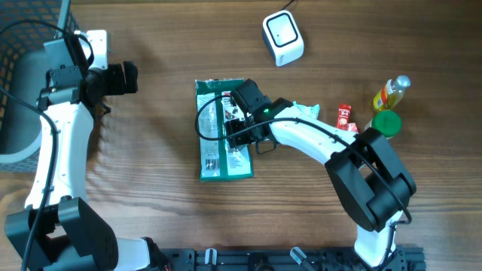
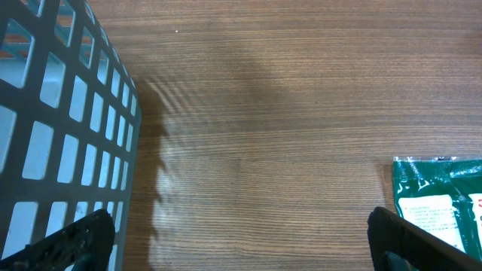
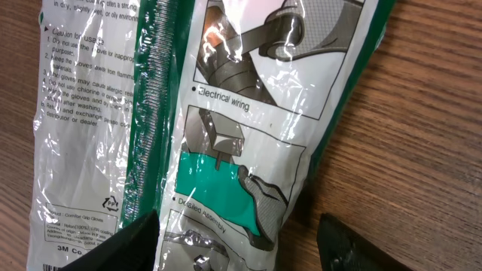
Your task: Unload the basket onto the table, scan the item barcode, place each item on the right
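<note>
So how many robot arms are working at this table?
2. The left arm stands on the left beside the basket. The right arm reaches from the lower right over the green packet in the middle. None seems hidden.

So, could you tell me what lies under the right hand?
A green-and-white glove packet lies flat on the wooden table below the right hand; from overhead, the hand hides its upper-right part.

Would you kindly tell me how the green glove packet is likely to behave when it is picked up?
The green glove packet is probably floppy: its thin film is wrinkled and it lies flat, so it would likely droop from a pinch. The glossy, glare-catching plastic may be slippery. It looks light for its size and unlikely to roll.
</note>
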{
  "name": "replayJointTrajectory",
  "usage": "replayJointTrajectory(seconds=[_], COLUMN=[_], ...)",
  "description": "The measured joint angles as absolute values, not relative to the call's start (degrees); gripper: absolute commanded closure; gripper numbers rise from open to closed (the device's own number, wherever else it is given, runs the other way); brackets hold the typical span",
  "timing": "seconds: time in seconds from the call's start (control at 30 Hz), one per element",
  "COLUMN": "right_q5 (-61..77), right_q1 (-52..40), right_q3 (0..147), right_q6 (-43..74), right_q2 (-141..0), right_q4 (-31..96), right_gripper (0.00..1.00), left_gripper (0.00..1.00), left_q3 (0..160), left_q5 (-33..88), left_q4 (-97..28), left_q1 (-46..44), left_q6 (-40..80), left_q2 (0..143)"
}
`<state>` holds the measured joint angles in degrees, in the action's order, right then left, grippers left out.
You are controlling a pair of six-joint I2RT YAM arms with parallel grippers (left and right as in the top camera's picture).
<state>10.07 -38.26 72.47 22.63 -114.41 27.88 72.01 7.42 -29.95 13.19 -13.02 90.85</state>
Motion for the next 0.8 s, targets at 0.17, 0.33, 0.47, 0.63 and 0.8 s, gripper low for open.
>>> replayJointTrajectory(seconds=[0.17,0.33,0.47,0.63,0.8], right_q5=[10.07,10.07,10.07,11.27,16.53], right_q1=[-38.26,-38.26,-38.26,-37.76,-34.02], right_q3=[72.47,72.47,72.47,72.47,72.47], right_q6=[22.63,22.63,22.65,22.63,22.35], right_q2=[-114.41,-114.41,-114.41,-114.41,-114.41], right_q4=[27.88,27.83,27.83,27.88,28.32], right_gripper=[0.32,0.32,0.32,0.33,0.33], left_gripper=[0.0,0.0,0.0,0.03,0.52], left_q3=[72.01,72.01,72.01,72.01,72.01], left_q5=[7.42,10.33,18.52,25.45,27.75], left_q4=[-29.93,-31.16,-33.69,-36.34,-41.3], left_q1=[13.21,13.21,13.19,13.19,11.97], left_q6=[-13.02,-8.88,1.26,11.35,17.76], left_q2=[90.85,90.85,90.85,90.85,90.85])
